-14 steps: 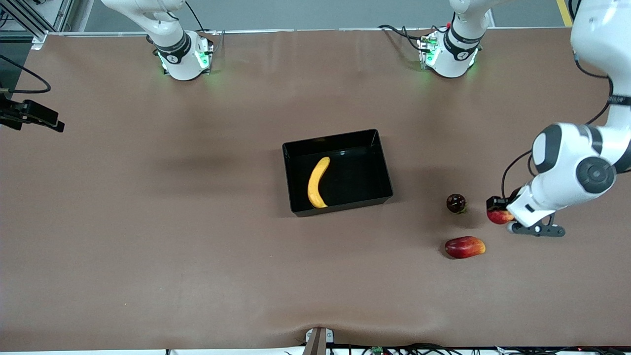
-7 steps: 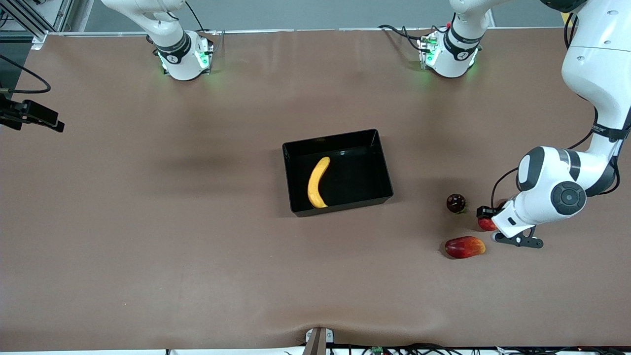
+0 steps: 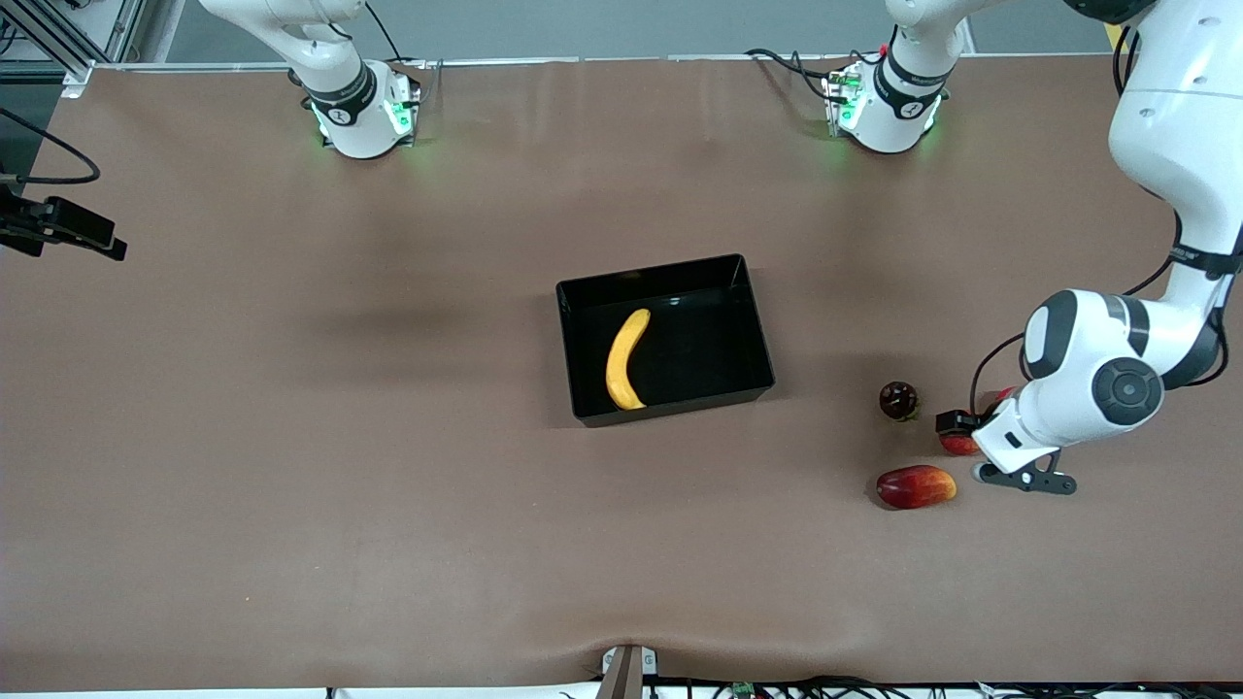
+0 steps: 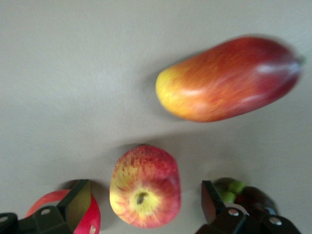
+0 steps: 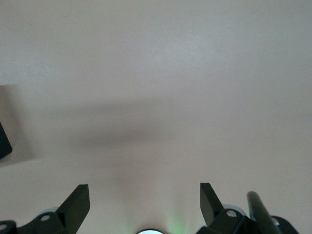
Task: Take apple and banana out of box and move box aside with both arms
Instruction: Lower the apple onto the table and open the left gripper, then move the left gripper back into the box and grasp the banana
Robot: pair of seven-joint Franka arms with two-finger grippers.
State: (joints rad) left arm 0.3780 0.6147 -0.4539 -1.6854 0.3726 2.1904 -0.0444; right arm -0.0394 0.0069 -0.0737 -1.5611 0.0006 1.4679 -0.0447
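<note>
Left gripper (image 4: 141,204) lowered since earlier, jaws now apart around apple (image 4: 145,186), not clamped. Banana (image 3: 626,359) in box (image 3: 760,330). Right gripper (image 5: 145,204) waits, jaws apart over table (image 3: 291,437).

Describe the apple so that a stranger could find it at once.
Go to the left arm's end of the table, to the left gripper. The apple sits between its open fingers: the only round red fruit there with yellow patches.
</note>
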